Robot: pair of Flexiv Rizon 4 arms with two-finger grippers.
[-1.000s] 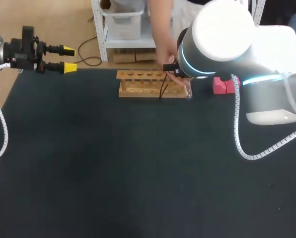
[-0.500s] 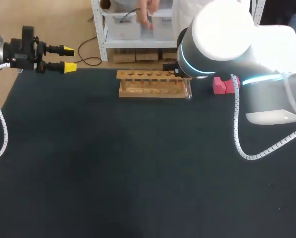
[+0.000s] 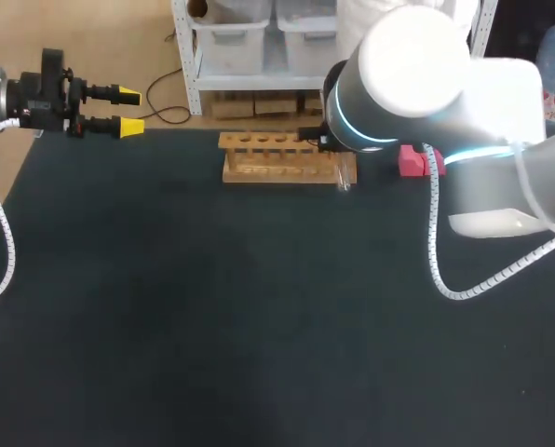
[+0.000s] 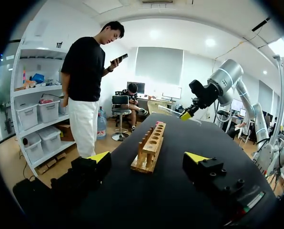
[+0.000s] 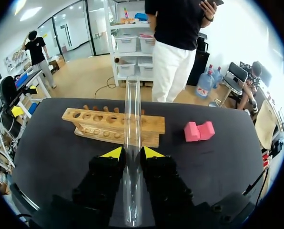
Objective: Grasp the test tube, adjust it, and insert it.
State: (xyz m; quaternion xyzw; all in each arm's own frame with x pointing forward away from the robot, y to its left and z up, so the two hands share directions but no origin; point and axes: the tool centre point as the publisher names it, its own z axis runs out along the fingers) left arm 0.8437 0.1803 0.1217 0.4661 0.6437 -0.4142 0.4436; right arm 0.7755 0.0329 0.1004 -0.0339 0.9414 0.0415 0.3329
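Test tube [image 5: 132, 124]: clear, long, straight; clamped betw. R jaws. L jaws apart.

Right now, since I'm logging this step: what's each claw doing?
Left claw: open, empty.
Right claw: shut on the tube.

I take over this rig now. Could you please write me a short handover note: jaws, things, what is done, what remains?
Right jaws: shut on the test tube, which points ahead toward the wooden rack.
Left jaws: open, empty, at the far left corner of the table.
Rack stands at the far edge, pink block beside it; holes in view empty.
Done: grasp. Left: adjust, insert.
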